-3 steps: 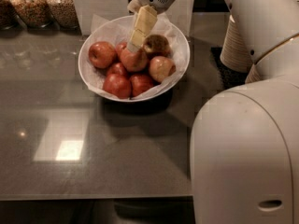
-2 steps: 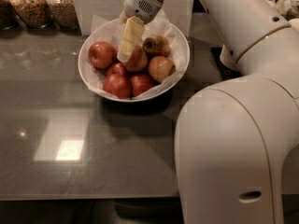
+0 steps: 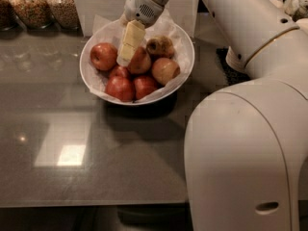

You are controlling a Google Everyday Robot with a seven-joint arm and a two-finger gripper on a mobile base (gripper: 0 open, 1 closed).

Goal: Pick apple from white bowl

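The white bowl [image 3: 184, 46], lined with crinkled white paper, stands at the back of the grey counter and holds several apples. The pinkish-red apple with a pale yellowish blush [image 3: 165, 70] lies at the bowl's right side. A yellow-brown mottled apple [image 3: 160, 46] lies behind it. Darker red apples lie at the left [image 3: 103, 56] and front [image 3: 120, 88]. A reddish apple [image 3: 142, 61] lies in the middle. My gripper [image 3: 127, 52] reaches down into the bowl from the back, its cream tip against the left side of the middle apple, left of the pinkish apple.
Glass jars of grain [image 3: 62, 6] stand at the back left. A white upright panel [image 3: 98, 4] stands behind the bowl. My white arm and body [image 3: 240, 143] fill the right side. A dark object [image 3: 224, 61] lies right of the bowl.
The gripper has shifted left and slightly toward the bowl's middle. The arm has swung further into view on the right. The apples have not moved.
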